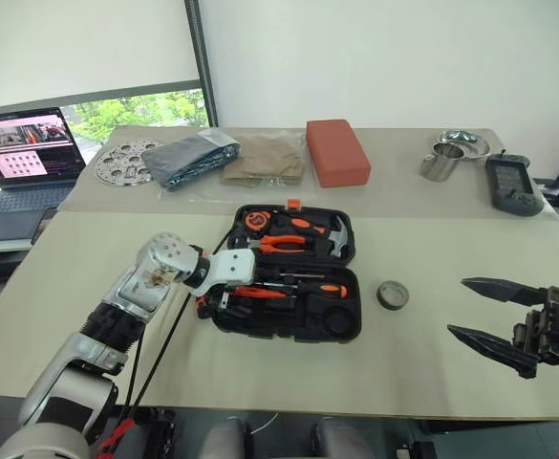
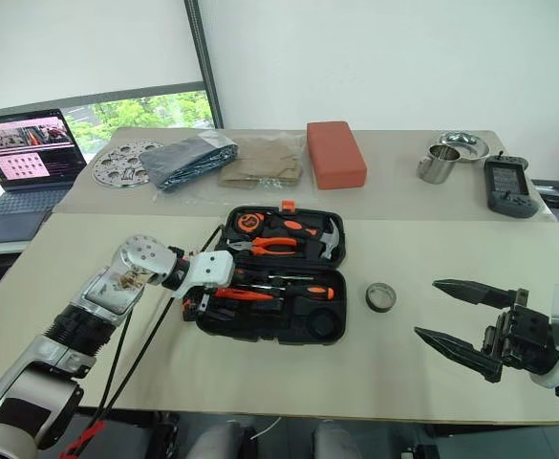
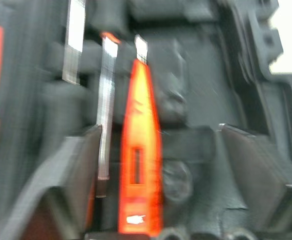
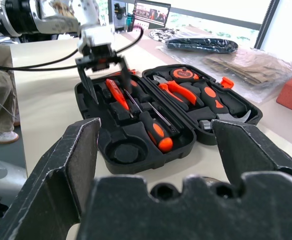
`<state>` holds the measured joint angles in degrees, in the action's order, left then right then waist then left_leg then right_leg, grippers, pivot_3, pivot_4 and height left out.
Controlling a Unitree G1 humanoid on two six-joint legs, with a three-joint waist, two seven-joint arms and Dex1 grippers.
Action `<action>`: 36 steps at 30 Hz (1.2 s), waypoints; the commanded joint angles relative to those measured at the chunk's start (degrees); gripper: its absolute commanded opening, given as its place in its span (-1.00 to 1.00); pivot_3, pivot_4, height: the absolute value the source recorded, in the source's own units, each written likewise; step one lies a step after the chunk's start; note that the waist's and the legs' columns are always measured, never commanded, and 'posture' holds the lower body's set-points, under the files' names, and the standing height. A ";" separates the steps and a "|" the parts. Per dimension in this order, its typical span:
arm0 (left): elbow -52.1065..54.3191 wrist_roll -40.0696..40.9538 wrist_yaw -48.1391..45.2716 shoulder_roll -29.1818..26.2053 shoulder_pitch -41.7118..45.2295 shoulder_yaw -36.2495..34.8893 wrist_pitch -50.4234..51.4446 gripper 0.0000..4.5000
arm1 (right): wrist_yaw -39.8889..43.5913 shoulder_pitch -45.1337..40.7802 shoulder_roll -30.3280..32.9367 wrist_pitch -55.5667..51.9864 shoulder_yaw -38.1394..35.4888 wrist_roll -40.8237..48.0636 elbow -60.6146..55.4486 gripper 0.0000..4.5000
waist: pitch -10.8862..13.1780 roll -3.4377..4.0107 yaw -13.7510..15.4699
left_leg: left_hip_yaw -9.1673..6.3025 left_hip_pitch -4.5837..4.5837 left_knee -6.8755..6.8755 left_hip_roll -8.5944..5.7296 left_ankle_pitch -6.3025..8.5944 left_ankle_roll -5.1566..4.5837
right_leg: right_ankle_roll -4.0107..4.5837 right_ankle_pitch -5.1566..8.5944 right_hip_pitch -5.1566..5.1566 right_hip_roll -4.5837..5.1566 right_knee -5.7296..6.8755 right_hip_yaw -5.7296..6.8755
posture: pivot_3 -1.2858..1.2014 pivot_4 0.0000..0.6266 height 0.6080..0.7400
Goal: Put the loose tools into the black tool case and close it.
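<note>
One loose item is left on the table (image 2: 59, 287) as far as the views show: the small black tape roll (image 2: 381, 296), lying flat just to the right of the black tool case (image 2: 274, 277). At the left, the left gripper (image 4: 105, 75) hangs over the left end of the case's near half, its jaws spread wide and holding nothing. Directly beneath them lies the orange-black utility knife (image 3: 138, 155), seated lengthwise in its recess beside the steel shanks of the long screwdrivers (image 1: 303, 284). The case sits open in the middle of the table, its far half holding pliers (image 1: 281, 245) and a hammer (image 1: 334, 236), with an empty round recess (image 1: 336, 322) at the near right corner.

The step in hand looks like letting go and backing off. To do it well, the left gripper should lift straight up before swinging away, so its fingers do not catch the knife or a screwdriver handle and lever it out.

At the right, the right gripper (image 2: 456, 320) hovers above the table, jaws apart and empty, pointing towards the roll. It is the better placed arm for that pickup, and the roll probably belongs in the round recess before the lid comes down.
</note>
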<state>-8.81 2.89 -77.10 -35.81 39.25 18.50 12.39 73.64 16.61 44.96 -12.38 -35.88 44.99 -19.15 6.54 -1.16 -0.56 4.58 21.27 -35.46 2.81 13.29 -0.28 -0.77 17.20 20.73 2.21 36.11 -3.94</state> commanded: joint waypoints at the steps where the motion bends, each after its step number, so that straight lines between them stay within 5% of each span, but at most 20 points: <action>1: 4.07 4.20 0.99 -1.14 4.41 -5.70 3.03 0.98 | -0.21 -0.74 0.51 1.22 -1.49 0.03 -1.12 0.83 | -0.01 0.01 0.00 | -0.01 0.00 -0.02 -0.02 0.00 0.00 | 0.00 0.00 0.00 0.00 0.00 0.00 | 0.03 -0.52 1.00; 5: 4.55 8.69 1.60 -0.11 5.89 -9.02 7.39 0.98 | -0.37 -1.30 0.54 1.24 -0.97 -0.19 -1.00 0.83 | -0.03 0.06 -0.16 | -0.02 0.01 -0.01 -0.05 0.02 -0.03 | -0.02 0.01 0.00 -0.01 -0.03 -0.02 | 0.03 -0.52 1.00; 8: 3.15 10.28 3.73 2.01 4.37 -10.07 8.15 0.69 | -0.54 -1.72 0.42 1.29 -0.68 -0.35 -1.03 0.83 | -0.04 0.09 -0.13 | -0.01 0.02 0.01 -0.06 0.02 -0.03 | -0.02 0.01 0.00 -0.02 -0.02 -0.04 | 0.03 -0.52 1.00; 18: -3.83 11.05 6.92 6.66 -8.09 -11.78 -2.21 -1.00 | -1.06 -0.98 -0.36 1.34 -1.02 -0.55 -2.00 0.83 | -0.07 0.15 -0.10 | -0.09 -0.05 -0.05 -0.01 0.02 -0.02 | -0.01 0.00 -0.01 -0.06 -0.02 -0.05 | 0.03 -0.52 1.00; 36: -13.03 4.33 3.05 4.85 -9.29 -6.52 -14.36 -1.00 | -1.38 -0.74 -0.07 1.07 -1.24 -0.29 -2.42 0.83 | -0.08 0.16 -0.14 | -0.14 0.00 -0.19 -0.02 0.02 -0.03 | -0.02 0.00 -0.04 -0.03 0.01 -0.03 | 0.03 -0.52 1.00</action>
<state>-20.67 9.00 -73.99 -29.97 29.47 11.18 0.40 72.34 16.10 44.69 -12.38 -35.55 44.02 -19.88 6.47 -1.01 -0.69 4.45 21.27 -35.65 2.79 13.31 -0.31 -0.80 17.19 20.67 2.18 36.11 -3.97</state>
